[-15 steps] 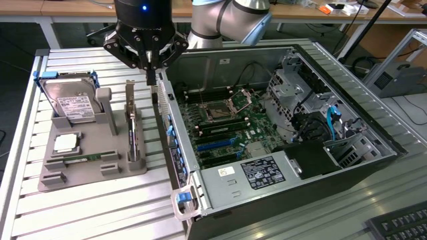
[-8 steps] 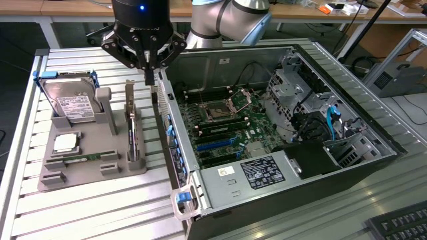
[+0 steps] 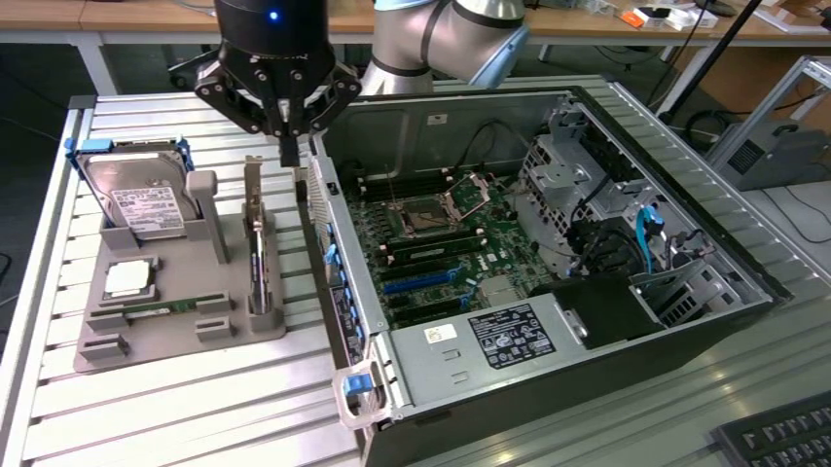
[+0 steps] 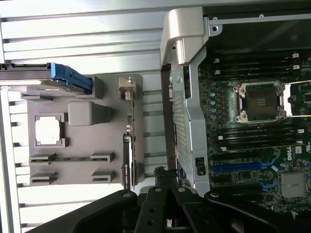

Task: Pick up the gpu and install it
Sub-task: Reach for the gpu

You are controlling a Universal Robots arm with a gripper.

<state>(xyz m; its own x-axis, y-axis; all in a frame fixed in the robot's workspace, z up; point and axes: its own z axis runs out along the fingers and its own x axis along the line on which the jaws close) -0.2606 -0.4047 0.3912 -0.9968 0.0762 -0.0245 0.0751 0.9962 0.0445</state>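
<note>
The black two-finger gripper (image 4: 159,174) hangs with its fingertips pressed together on nothing. It is over the strip of slatted aluminium table (image 3: 182,409) between the grey moulded parts tray (image 3: 169,342) and the open black computer tower (image 3: 585,384). The gpu (image 3: 261,263), a thin dark card with a silver bracket at one end, stands on edge in the tray's slot (the one nearest the tower), below and just beside the gripper, untouched.

Silver arm (image 3: 418,41), black gripper (image 3: 290,154), blue light (image 3: 272,15)
</note>
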